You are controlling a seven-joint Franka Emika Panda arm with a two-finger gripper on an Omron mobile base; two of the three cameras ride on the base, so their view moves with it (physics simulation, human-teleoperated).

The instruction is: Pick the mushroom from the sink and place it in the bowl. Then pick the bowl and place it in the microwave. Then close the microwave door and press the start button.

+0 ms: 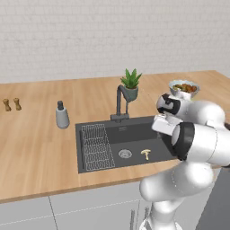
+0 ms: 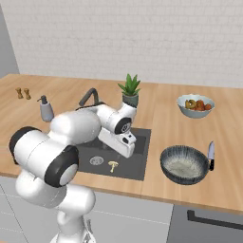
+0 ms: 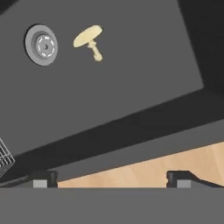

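The tiny cream-tan mushroom (image 1: pixel 145 154) (image 2: pixel 113 165) (image 3: pixel 90 40) lies on the floor of the dark grey sink (image 1: pixel 134 134) (image 2: pixel 135 163), just right of the round steel drain (image 3: pixel 41 44). My gripper (image 3: pixel 113 179) hangs open and empty over the sink's front part, above the mushroom and not touching it. The white hand (image 2: pixel 121 141) sits in front of the faucet (image 1: pixel 120 101). On the counter to the right of the sink rests the wide dark ribbed bowl (image 2: pixel 184 164), holding nothing. The microwave and its door are out of view.
A knife (image 2: pixel 211 154) lies right beside the dark bowl. Behind it stands a pale bowl of colourful food (image 2: pixel 195 105). A potted plant (image 1: pixel 130 84) is behind the sink, a wire rack (image 1: pixel 95 146) fills its left part, and a soap dispenser (image 1: pixel 62 115) stands further left.
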